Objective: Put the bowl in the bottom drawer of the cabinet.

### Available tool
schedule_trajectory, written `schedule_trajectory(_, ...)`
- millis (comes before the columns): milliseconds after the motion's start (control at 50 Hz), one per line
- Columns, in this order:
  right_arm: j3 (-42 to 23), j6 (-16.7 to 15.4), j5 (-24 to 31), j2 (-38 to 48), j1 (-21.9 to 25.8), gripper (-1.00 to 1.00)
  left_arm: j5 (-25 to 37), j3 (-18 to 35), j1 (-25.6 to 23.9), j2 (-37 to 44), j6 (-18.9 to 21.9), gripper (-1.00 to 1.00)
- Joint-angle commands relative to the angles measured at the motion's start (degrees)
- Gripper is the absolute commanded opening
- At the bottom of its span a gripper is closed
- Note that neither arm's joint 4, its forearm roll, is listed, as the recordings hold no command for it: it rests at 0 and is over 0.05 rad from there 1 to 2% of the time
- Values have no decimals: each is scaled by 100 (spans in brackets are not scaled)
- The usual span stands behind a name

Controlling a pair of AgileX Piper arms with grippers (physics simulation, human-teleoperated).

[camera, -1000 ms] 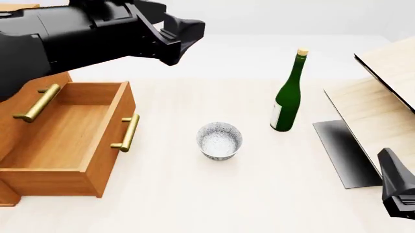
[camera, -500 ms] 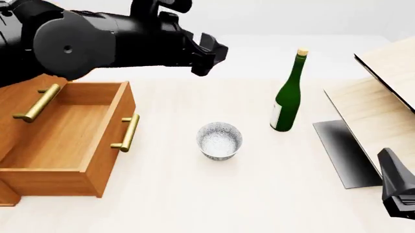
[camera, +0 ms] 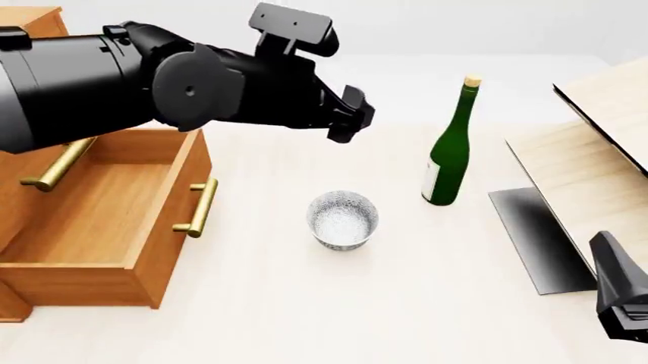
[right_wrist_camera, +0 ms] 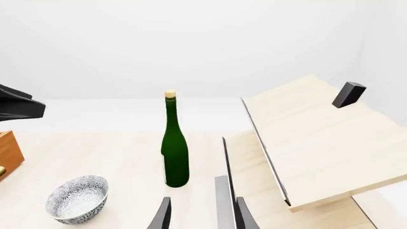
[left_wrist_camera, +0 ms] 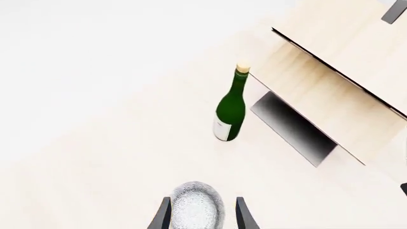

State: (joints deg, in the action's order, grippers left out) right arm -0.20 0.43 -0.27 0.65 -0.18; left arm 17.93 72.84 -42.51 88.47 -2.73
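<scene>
The white grey-speckled bowl (camera: 342,218) stands upright on the table, right of the cabinet (camera: 18,168). The bottom drawer (camera: 102,205) is pulled out, and nothing shows inside it. My left gripper (camera: 350,120) hangs high above the table, just beyond the bowl. In the left wrist view its open fingers (left_wrist_camera: 163,215) frame the bowl (left_wrist_camera: 197,209) far below. My right gripper (camera: 620,297) sits low at the near right corner. It is open in the right wrist view (right_wrist_camera: 201,215), with the bowl (right_wrist_camera: 76,199) off to one side.
A green wine bottle (camera: 448,148) stands right of the bowl and further back. A pale wooden box (camera: 592,163) with a black panel (camera: 536,239) fills the right side. A brass handle (camera: 196,207) sticks out from the drawer front toward the bowl.
My left arm has swung right from over the cabinet to above the table near the bowl. Bowl, drawer, bottle and right gripper have not moved.
</scene>
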Motion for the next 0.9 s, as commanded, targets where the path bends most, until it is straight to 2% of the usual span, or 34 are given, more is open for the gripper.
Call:
schedule_trajectory(20,0,0,0,1,0,100,4,80,-138,255,-162,100)
schedule_trajectory(160,0,0,0,0,0,100,-58,60,-264,448,-321,100)
schedule_trajectory(900,0,0,0,0,1,100,-156,249,-255,1159,-654,100)
